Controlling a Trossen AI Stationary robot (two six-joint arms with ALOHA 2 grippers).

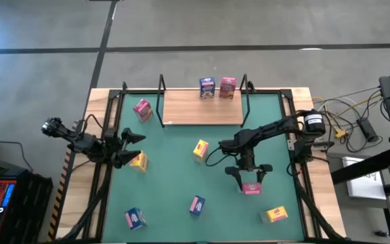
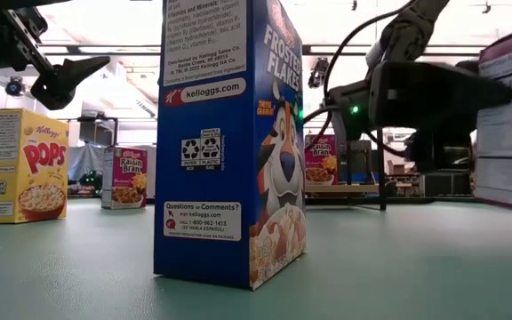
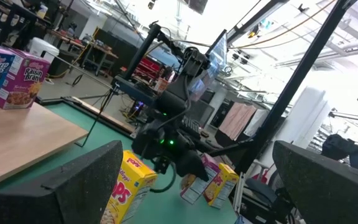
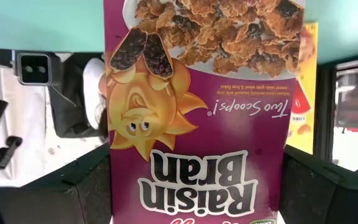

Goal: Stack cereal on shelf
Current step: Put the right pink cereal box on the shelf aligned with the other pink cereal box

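Green bench: the pink box (image 1: 252, 188), lower right of the high view, is held up between my right hand's (image 1: 251, 176) fingers. Light, crushable cardboard; I pinch its narrow sides.

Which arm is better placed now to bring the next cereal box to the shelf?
The right. Its gripper is holding up a pink box. The left gripper is open beside a yellow box, gripping nothing.
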